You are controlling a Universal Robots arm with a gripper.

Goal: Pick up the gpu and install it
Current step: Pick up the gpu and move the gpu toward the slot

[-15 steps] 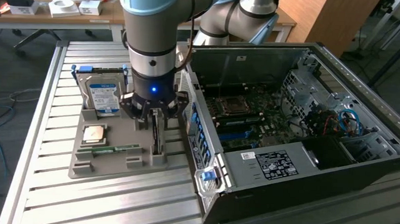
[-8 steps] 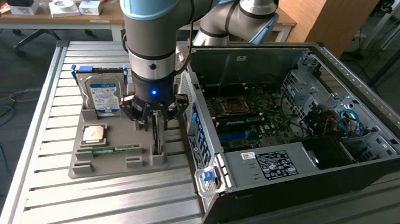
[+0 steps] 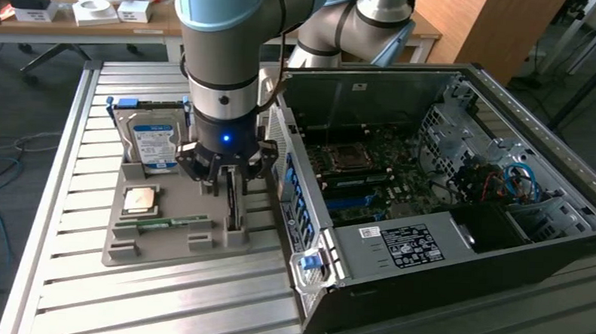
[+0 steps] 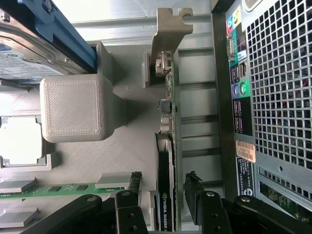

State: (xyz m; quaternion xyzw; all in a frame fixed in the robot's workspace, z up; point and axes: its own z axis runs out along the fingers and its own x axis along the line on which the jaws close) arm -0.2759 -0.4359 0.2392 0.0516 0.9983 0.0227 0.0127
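Part-open, empty fingers [image 4: 130, 200] straddle the gpu [image 4: 165, 161], standing on edge in the gray holder tray [image 3: 171, 199], and it's light, stiff, fragile I'd say, so pinch the flat board faces, clear of components.

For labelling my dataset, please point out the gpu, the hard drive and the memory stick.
gpu [image 4: 165, 180]: wrist view, its dark edge.
hard drive [image 3: 155, 143]: exterior view, its label.
memory stick [image 3: 165, 223]: exterior view, green board.

Matt grey plastic on the tray [image 4: 73, 107], finely ridged. The gpu [image 4: 165, 161] shows a dark board and a dull pale metal bracket [image 4: 170, 29]. Case [image 4: 282, 73] wall: perforated metal. Table [image 3: 172, 297]: ribbed, satin metal.
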